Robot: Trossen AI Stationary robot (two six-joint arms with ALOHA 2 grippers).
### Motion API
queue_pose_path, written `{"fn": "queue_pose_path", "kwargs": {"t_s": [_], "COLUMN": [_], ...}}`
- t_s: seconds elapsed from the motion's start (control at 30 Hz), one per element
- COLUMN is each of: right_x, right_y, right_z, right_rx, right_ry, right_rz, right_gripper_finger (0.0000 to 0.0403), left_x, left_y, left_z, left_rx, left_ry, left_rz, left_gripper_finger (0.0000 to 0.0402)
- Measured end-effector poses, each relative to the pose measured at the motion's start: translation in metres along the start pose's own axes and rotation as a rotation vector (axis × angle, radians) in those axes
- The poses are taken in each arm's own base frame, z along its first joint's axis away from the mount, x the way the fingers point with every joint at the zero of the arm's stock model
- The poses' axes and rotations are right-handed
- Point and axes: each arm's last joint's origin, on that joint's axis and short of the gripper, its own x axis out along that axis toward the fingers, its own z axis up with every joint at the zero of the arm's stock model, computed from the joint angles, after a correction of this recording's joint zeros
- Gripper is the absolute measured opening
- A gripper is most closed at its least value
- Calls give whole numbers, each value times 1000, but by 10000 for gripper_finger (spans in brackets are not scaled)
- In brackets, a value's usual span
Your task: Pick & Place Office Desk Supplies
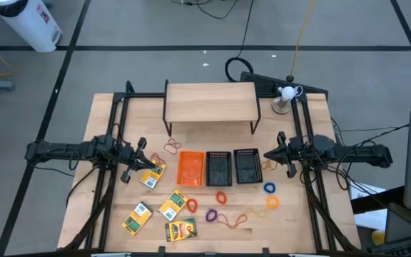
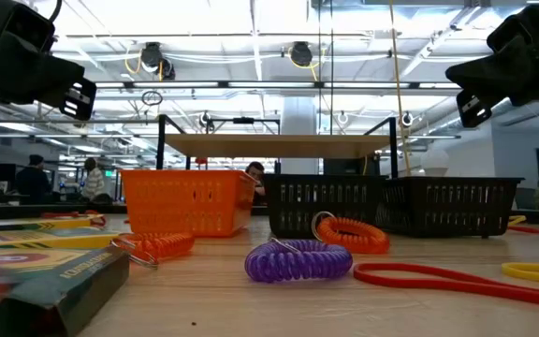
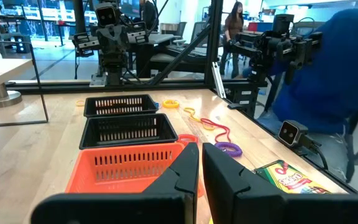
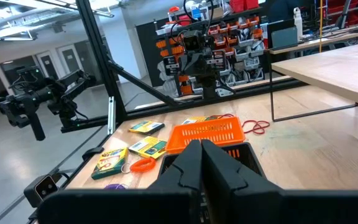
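Note:
An orange tray [image 1: 191, 168] and two black mesh trays [image 1: 218, 168] [image 1: 246, 165] stand side by side mid-table. Several yellow-and-green crayon boxes [image 1: 173, 205] lie flat near the front left. Rubber bands lie loose: red [image 1: 171, 148], purple [image 1: 210, 214], blue [image 1: 269, 188], orange [image 1: 222, 196]. My left gripper [image 1: 145, 157] [image 3: 200, 163] hangs shut above the table left of the orange tray, pointing level at it. My right gripper [image 1: 267, 155] [image 4: 201, 149] hangs shut right of the black trays, pointing level toward them. Neither holds anything.
A large wooden shelf riser [image 1: 210, 102] stands on thin black legs at the table's far middle. A small white object on a round base [image 1: 285, 96] stands at the far right corner. Black frame rails [image 1: 109, 143] run along both sides of the table.

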Motion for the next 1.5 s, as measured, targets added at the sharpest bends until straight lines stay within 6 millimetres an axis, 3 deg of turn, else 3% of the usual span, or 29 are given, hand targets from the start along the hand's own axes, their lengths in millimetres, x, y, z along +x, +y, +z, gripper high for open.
{"fn": "queue_pose_path", "kwargs": {"t_s": [1.5], "right_x": [0], "right_y": [0], "right_z": [1], "right_rx": [-1], "right_ry": [-15], "right_rz": [3], "right_gripper_finger": [0], "left_x": [0], "left_y": [0], "left_z": [0], "left_rx": [0], "left_ry": [0], "left_rz": [0], "left_gripper_finger": [21]}}
